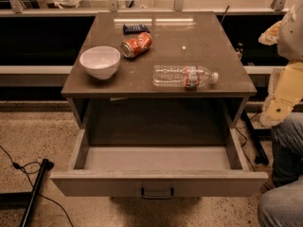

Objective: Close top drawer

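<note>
The top drawer [158, 182] of the taupe-grey cabinet [161, 86] stands pulled far out toward the camera. Its plain grey inside [156, 159] holds nothing. A small dark metal handle [157, 193] sits at the centre of its flat front. My gripper [280, 100] shows as pale cream parts at the right edge of the camera view. It is beside the cabinet's right side, above and behind the drawer's right front corner, and apart from the drawer. A person's legs in jeans [286, 174] fill the lower right corner.
On the cabinet top lie a white bowl [100, 62], an orange can on its side [136, 45], a clear water bottle on its side [184, 76] and a dark blue packet [136, 28]. A black pole [35, 188] and cables lie on the floor at left.
</note>
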Available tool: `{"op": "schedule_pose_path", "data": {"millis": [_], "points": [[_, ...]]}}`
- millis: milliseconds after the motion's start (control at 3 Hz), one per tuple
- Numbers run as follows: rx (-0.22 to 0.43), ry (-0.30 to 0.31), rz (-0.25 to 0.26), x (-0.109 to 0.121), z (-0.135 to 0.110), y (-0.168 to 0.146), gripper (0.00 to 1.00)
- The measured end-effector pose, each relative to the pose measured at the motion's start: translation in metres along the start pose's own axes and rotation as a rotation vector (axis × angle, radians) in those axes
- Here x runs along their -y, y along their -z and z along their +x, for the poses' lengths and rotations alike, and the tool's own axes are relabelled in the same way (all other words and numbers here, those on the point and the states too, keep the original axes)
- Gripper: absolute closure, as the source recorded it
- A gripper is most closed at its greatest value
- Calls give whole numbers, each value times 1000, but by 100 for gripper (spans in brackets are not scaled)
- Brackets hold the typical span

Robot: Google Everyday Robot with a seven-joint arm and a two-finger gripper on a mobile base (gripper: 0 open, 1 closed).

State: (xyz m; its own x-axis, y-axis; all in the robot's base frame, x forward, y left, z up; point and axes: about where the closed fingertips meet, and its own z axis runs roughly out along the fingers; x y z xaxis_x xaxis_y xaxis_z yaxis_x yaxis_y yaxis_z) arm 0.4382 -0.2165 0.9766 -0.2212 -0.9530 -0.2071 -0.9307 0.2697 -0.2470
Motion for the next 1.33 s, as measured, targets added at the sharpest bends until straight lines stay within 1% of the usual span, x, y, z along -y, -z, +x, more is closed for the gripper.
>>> {"op": "schedule_pose_path", "data": {"millis": [667, 1000, 1333], "points": [[3, 1, -2, -1, -1, -5, 0], [74, -11, -16, -28, -11, -36, 19], [167, -31, -46, -63, -21, -85, 41]]}}
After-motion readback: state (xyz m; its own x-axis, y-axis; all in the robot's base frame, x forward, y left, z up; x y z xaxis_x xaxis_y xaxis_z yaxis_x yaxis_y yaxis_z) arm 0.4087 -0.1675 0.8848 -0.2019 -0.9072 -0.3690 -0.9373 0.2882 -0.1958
